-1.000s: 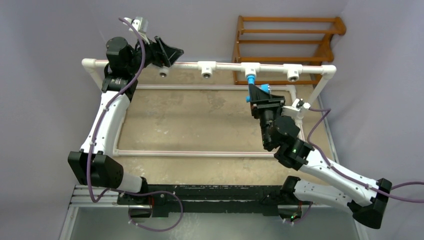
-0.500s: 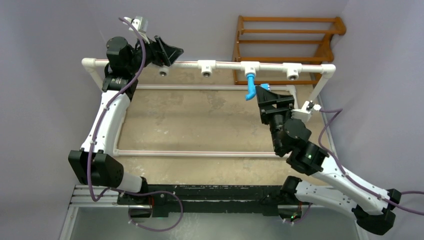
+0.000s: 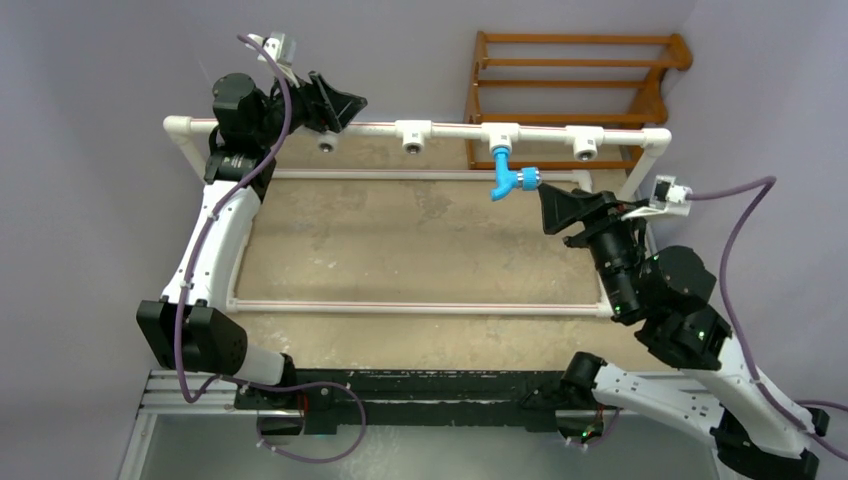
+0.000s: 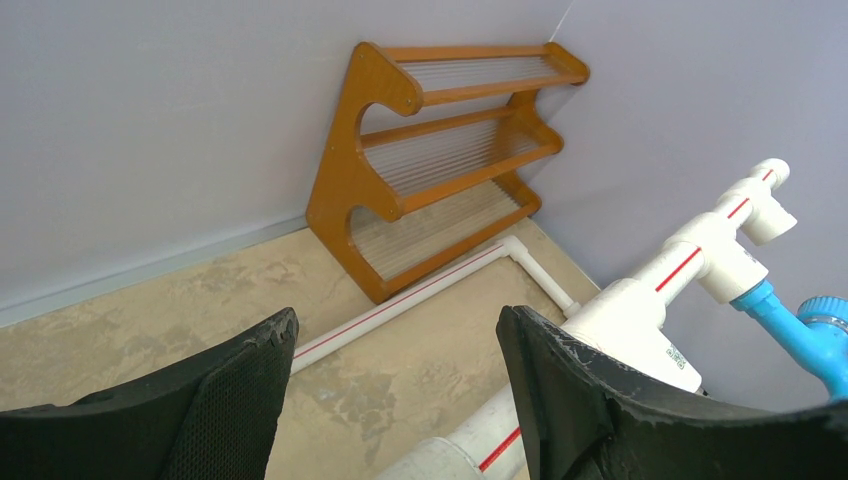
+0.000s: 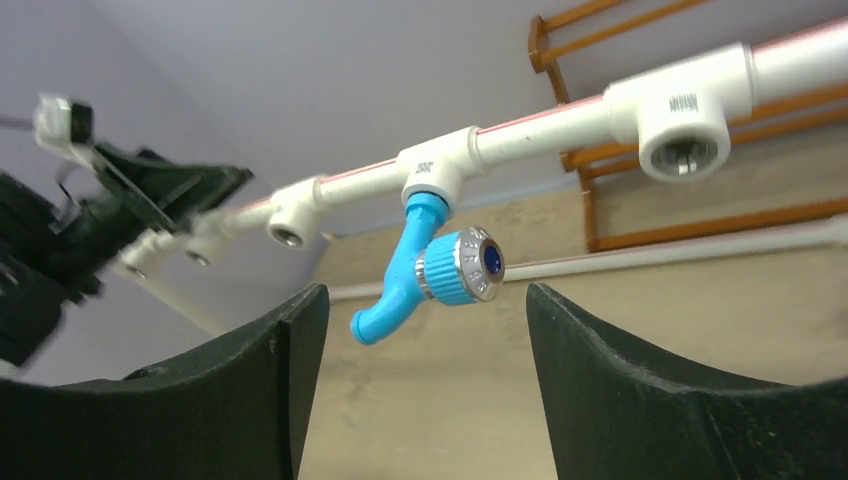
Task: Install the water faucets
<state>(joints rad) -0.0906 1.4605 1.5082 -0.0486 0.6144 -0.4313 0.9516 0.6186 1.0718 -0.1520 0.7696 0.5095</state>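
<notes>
Blue faucet (image 3: 508, 178) seated in third tee fitting (image 3: 500, 133), far bench edge. Right pincer (image 3: 548, 205) released, left pincer (image 3: 345, 105) spread open.

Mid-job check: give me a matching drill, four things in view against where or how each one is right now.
Things:
1. blue tap
2. left tool
3. right tool
4. wooden rack

Place or state:
A. against the back wall
B. open, pointing at the tap
C. hanging from the third pipe fitting from the left
D. open, at the left end of the raised pipe

Pairs: 1-C, 2-D, 3-B, 4-A
</notes>
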